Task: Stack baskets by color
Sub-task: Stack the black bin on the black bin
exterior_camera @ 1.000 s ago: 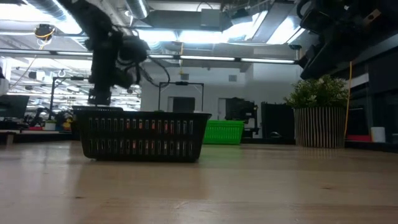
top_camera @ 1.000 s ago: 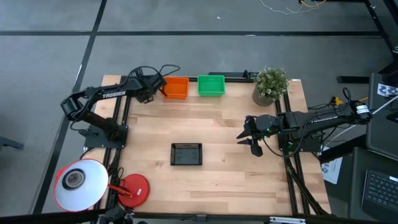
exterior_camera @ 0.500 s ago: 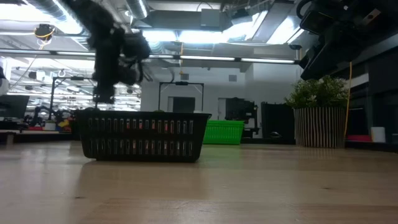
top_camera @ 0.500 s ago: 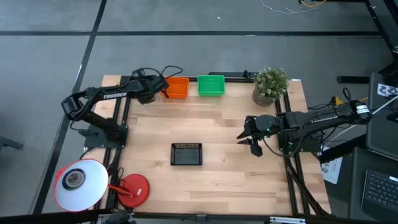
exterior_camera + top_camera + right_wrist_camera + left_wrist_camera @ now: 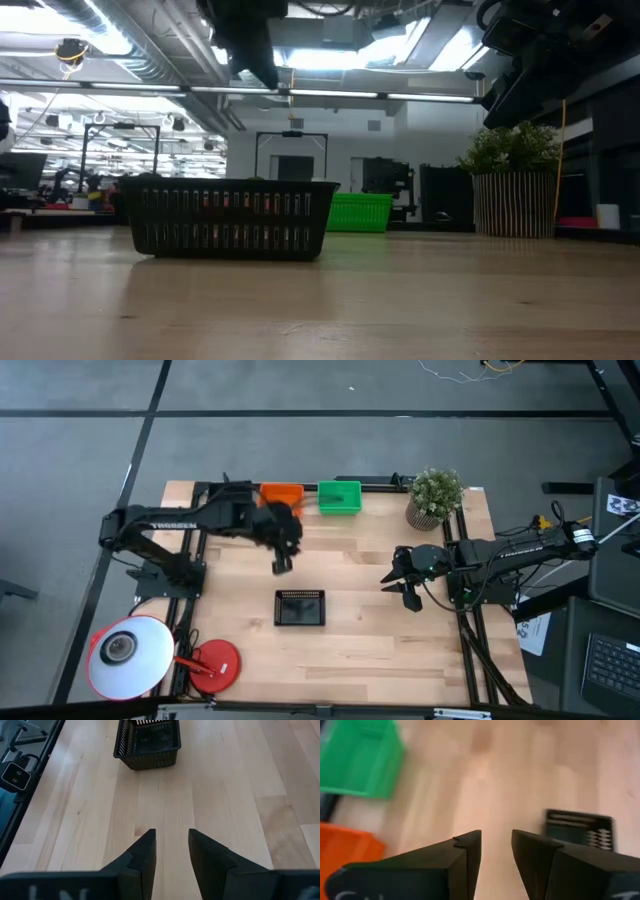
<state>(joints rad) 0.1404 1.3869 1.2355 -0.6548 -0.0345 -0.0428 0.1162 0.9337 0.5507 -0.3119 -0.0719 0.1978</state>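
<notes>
The left arm reaches out across the far half of the bench (image 5: pixel 350 640). Its left claw (image 5: pixel 281 563) hangs in the air, pointing down, a little way past the far side of the black basket (image 5: pixel 300 607). The 2 fingers (image 5: pixel 465 855) are apart with a small gap and nothing sits between them, so the claw is released and empty. In the low view this claw is up high, above the black basket, not touching it.

The right arm waits at the right side of the bench. Its right claw (image 5: pixel 400 582) points left toward the middle. Its fingers (image 5: pixel 142 855) are apart too, with only bare wood between them.

The black basket sits alone in the middle of the bench. The orange basket (image 5: pixel 283 492) and the green basket (image 5: pixel 340 497) sit side by side at the far edge. The plant (image 5: pixel 434 496) stands at the far right corner.

1 second ago the left claw was back at the far edge, just left of the orange basket. Now it has swung away, toward the middle and nearer the black basket. The right arm has not moved. The 3 basket spots look the same as before.
</notes>
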